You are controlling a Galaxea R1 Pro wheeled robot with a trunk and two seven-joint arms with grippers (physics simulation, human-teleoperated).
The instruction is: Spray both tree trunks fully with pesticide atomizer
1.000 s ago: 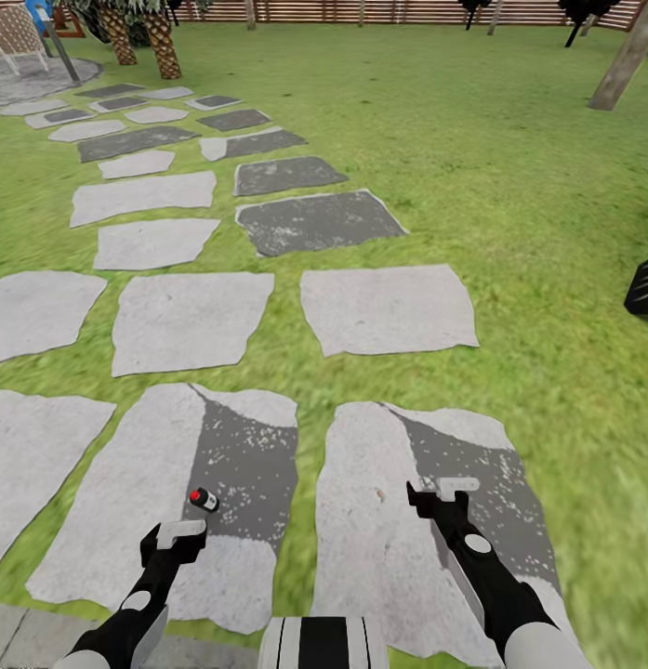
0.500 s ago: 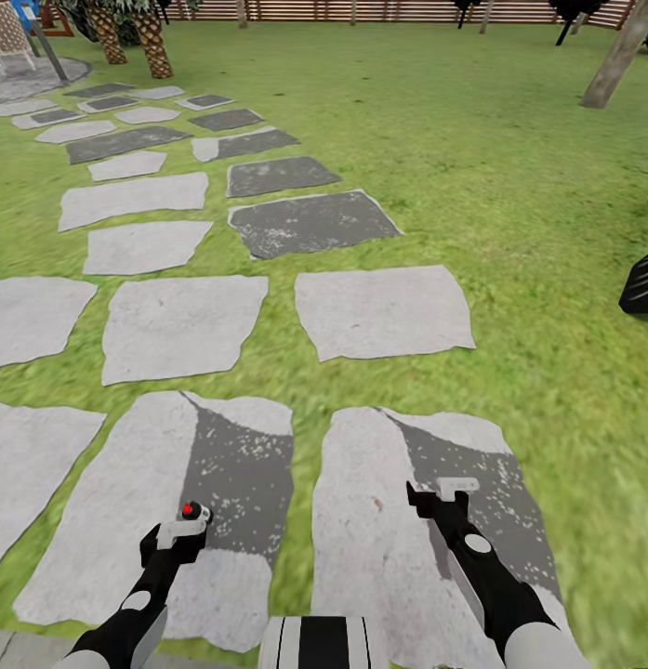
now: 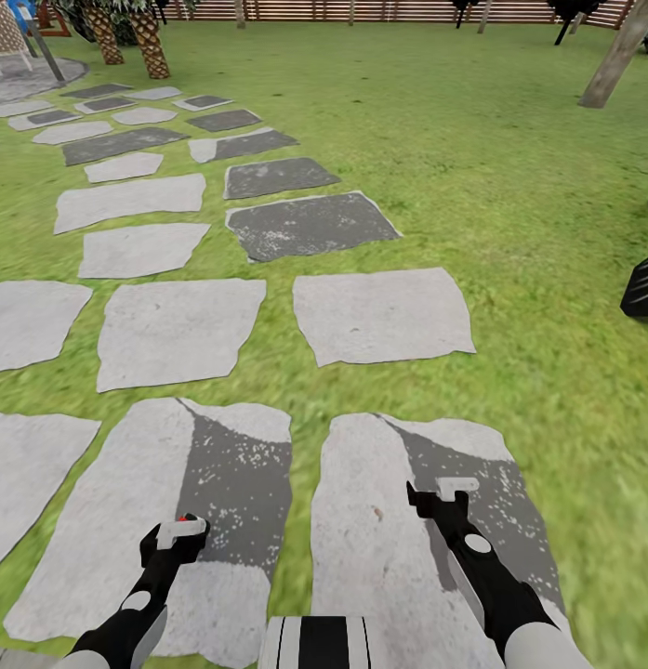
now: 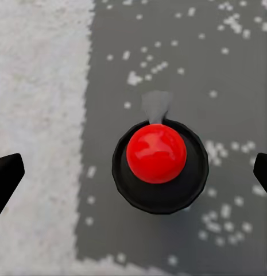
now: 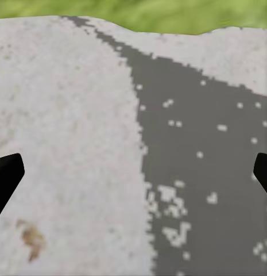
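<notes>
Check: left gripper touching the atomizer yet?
Apart. In the left wrist view the pesticide atomizer stands on the dark slab, centred between the left gripper's fingertips, with bare stone on both sides.

Surface finishes as I see them from my console: the atomizer (image 4: 158, 167) has a glossy red top on a matt black body. The floor (image 3: 379, 316) is rough, speckled stone in pale and dark grey. The fence (image 3: 379, 10) is slatted brown wood; the lawn (image 3: 509, 167) is matt green.
</notes>
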